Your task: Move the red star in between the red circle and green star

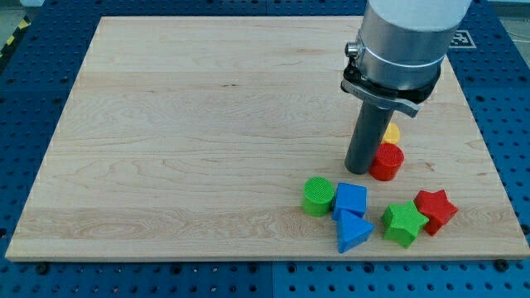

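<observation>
The red star [436,209] lies near the board's lower right corner, touching the right side of the green star [403,223]. The red circle [387,161] stands above them, to the upper left of the red star. My tip [358,170] rests on the board just left of the red circle, touching or nearly touching its left side. The tip is well to the upper left of the red star, with the green star below and to its right.
A yellow block [391,132] peeks out behind the rod, just above the red circle. A green circle [318,196], a blue cube [350,200] and a blue triangle [354,233] sit in a cluster left of the green star. The board's bottom edge is close below them.
</observation>
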`<state>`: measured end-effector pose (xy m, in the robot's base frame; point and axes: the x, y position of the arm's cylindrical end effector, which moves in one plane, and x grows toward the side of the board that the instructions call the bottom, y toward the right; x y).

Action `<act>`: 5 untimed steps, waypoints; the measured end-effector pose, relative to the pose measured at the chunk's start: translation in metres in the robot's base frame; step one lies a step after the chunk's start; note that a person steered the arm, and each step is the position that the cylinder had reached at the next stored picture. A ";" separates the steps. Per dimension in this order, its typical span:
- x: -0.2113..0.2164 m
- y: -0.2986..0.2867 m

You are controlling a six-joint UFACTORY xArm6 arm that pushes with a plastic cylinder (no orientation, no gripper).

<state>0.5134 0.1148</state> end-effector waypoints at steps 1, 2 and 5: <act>-0.006 -0.031; -0.014 -0.070; 0.001 -0.121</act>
<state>0.5148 -0.0059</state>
